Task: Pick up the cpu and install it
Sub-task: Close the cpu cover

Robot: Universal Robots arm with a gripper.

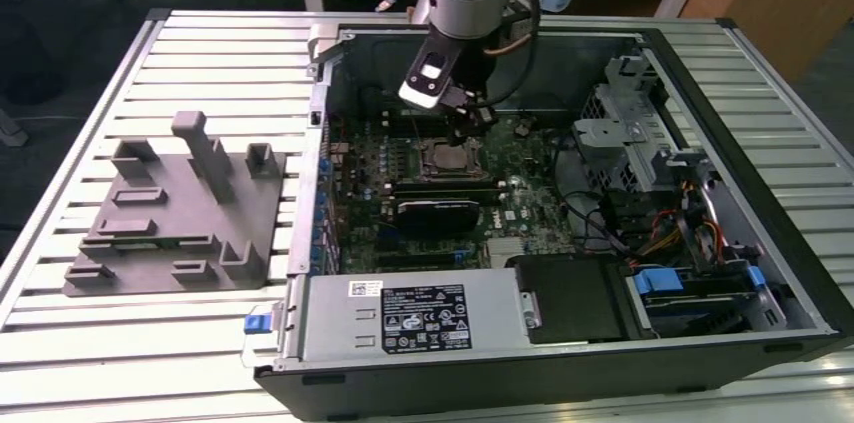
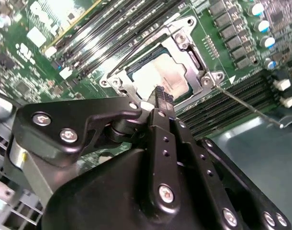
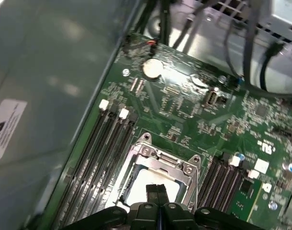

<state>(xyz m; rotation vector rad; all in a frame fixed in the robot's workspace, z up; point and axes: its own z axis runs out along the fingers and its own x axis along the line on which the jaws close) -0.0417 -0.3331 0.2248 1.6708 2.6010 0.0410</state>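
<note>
The cpu [image 2: 160, 76] lies flat in the motherboard socket, its pale silver top showing inside the metal socket frame [image 2: 184, 43]. In the first wrist view the cpu [image 3: 139, 184] sits right under the fingertips. My gripper [image 2: 161, 96] hangs just above the chip's near edge with both black fingers pressed together and nothing between them. In the exterior view the gripper [image 1: 470, 121] reaches down into the open computer case, directly over the socket and cpu [image 1: 450, 155]. Whether the fingertips touch the chip is unclear.
The case wall [image 1: 320, 143] and memory slots [image 3: 105, 143] flank the socket. A black cooler [image 1: 434, 215] lies in front of it, the power supply [image 1: 400, 318] nearer still. The drive cage [image 1: 641, 143] and cables [image 1: 667, 233] stand at the exterior view's right, a grey fixture [image 1: 174, 213] on the table at its left.
</note>
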